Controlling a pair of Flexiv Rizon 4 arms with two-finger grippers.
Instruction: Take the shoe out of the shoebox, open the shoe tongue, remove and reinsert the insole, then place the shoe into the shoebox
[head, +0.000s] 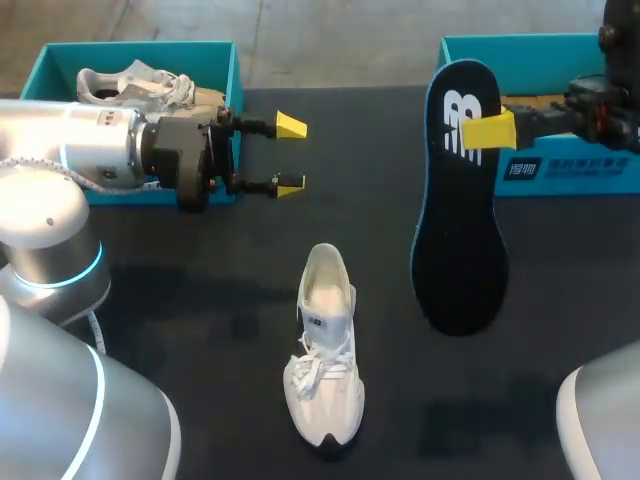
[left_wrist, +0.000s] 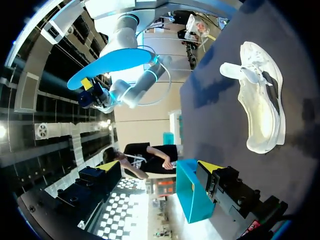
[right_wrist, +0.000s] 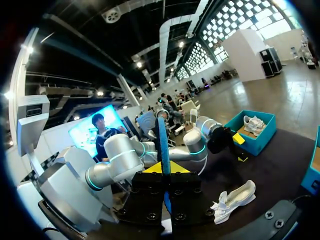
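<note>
Aloft, right gripper (head: 488, 130) clamps insole (head: 460, 240) by far end, toe hanging right of shoe (head: 324, 385), long axes parallel; left gripper (head: 290, 156) wide open, empty.

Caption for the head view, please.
Right gripper holds the insole aloft; the white shoe lies on the table, left gripper open nearby.

The black table (head: 200, 310) is being lit evenly from overhead; soft shadows are being cast beside the white shoe (head: 325, 360), and highlights are being reflected off the left arm (head: 80, 140).
</note>
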